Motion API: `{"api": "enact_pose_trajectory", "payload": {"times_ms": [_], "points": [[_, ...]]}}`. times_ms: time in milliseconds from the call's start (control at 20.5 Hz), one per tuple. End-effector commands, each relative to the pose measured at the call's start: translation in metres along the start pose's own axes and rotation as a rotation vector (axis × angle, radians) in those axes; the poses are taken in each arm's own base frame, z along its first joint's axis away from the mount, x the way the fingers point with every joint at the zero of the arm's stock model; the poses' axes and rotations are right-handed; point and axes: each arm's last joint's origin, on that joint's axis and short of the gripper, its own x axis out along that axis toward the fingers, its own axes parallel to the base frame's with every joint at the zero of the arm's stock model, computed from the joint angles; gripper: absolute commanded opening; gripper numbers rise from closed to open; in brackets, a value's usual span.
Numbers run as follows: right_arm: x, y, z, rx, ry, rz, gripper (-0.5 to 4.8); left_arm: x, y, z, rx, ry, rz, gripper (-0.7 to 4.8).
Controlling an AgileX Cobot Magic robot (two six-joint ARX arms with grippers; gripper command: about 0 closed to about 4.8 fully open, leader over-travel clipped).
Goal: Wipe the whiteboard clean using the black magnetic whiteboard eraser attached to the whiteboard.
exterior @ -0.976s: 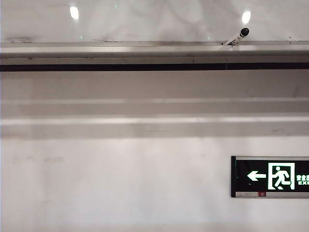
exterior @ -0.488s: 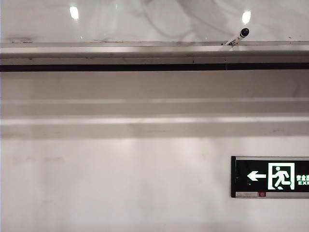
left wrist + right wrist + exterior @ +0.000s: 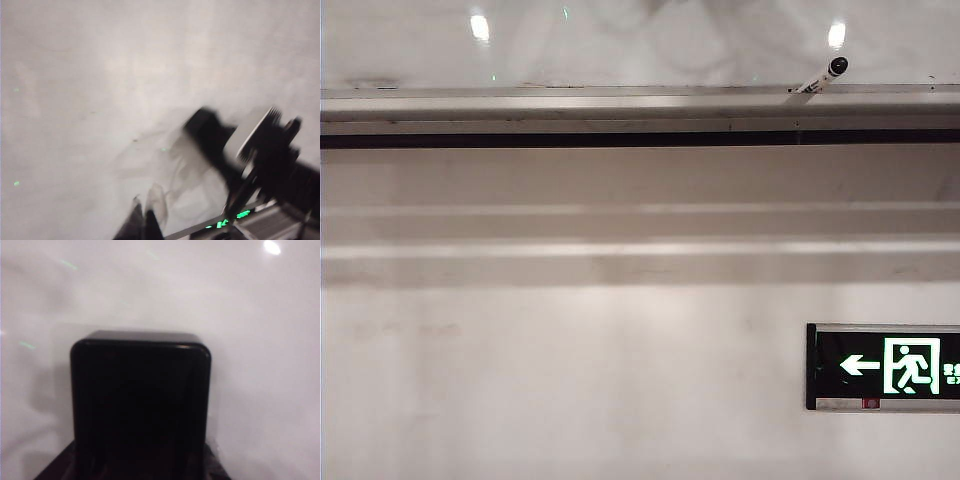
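Fingers of your right gripper [image 3: 140, 467] clamp the black eraser [image 3: 140, 405], which fills the right wrist view, flat against the glossy whiteboard [image 3: 250, 340]. Your left gripper [image 3: 142, 225] has its fingers pressed together, holding nothing, hanging near the board. In the exterior view a marker [image 3: 820, 77] rests on the ledge [image 3: 570, 100], an exit sign [image 3: 885, 366] below

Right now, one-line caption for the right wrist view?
Black eraser held against the glossy whiteboard, filling the right gripper's view.
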Motion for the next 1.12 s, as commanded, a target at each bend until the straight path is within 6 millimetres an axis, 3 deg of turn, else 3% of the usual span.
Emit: {"api": "enact_pose_trajectory", "payload": {"times_ms": [49, 244, 342, 829, 1073, 1122], "points": [[-0.005, -0.048, -0.008, 0.022, 0.088, -0.277, 0.16, -0.002, 0.0, 0.003, -0.008, -0.025, -0.01, -0.08], [-0.012, -0.08, -0.016, 0.019, 0.103, -0.363, 0.17, -0.002, 0.0, 0.004, -0.009, -0.028, -0.009, -0.08], [-0.012, -0.083, -0.017, 0.02, 0.083, -0.344, 0.17, -0.002, 0.0, 0.004, -0.009, -0.028, -0.009, -0.08], [-0.008, -0.053, -0.005, 0.065, -0.155, 0.051, 0.22, -0.002, 0.0, 0.004, -0.009, -0.027, -0.009, -0.08], [-0.009, -0.05, -0.001, 0.068, -0.172, 0.058, 0.23, -0.002, 0.0, 0.003, -0.009, -0.027, -0.009, -0.07], [-0.01, -0.05, 0.001, 0.069, -0.179, 0.056, 0.56, -0.002, 0.001, 0.004, -0.009, -0.027, -0.009, -0.07]]}}
